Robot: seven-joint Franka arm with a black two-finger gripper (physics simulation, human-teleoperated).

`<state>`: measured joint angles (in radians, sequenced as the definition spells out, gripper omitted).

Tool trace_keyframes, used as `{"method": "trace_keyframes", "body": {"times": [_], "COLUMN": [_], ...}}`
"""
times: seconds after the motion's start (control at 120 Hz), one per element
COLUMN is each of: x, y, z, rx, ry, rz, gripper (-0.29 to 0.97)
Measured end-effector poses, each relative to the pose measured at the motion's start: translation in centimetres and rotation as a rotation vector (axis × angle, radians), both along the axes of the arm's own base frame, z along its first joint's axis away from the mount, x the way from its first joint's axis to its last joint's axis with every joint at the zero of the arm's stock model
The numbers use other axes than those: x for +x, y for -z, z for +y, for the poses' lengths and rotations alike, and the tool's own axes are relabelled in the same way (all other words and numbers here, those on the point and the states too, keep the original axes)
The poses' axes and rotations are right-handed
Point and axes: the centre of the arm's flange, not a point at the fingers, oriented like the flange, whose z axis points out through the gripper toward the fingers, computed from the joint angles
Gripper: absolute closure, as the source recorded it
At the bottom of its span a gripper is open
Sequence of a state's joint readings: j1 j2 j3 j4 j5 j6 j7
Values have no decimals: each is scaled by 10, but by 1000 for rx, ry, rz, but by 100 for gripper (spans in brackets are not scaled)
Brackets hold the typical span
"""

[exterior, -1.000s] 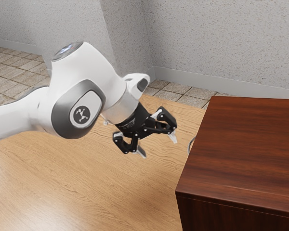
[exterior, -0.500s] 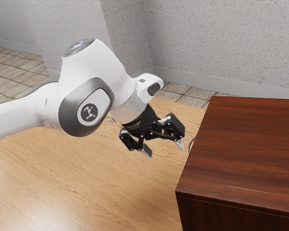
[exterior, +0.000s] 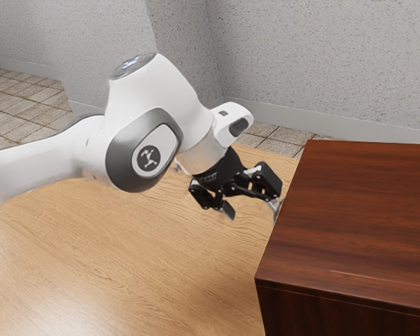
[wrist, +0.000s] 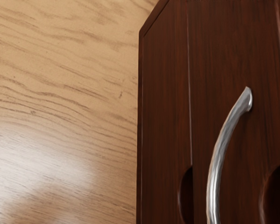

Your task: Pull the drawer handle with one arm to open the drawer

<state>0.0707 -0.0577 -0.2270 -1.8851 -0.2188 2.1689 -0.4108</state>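
Observation:
A dark wooden cabinet stands at the exterior view's right, its drawer front facing the arm. My black gripper is open, level with the cabinet's upper front edge, and one fingertip is almost at that edge. In the wrist view the drawer front is close, and a curved silver handle runs across it just ahead of my hand. Nothing is held between the fingers.
The cabinet rests on a light wooden tabletop. Grey walls with a pale baseboard and a strip of tiled floor lie behind. My white arm reaches in from the exterior view's left.
My arm has moved toward the exterior view's right, bringing the open gripper from over the middle of the table up to the cabinet's front edge. The cabinet has stayed put.

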Motion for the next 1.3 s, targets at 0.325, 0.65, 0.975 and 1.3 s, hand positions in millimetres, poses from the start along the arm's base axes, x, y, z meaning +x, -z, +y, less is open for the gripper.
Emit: {"method": "trace_keyframes", "body": {"times": [0.325, 0.65, 0.975, 1.3], "x": [3, 5, 6, 6], "y": [6, 12, 17, 14], "z": [0, -5, -4, 3], "rx": [9, 17, 26, 45], "ry": [29, 52, 55, 42], "rz": [0, -9, -8, -17], "gripper": [8, 17, 26, 31]}}
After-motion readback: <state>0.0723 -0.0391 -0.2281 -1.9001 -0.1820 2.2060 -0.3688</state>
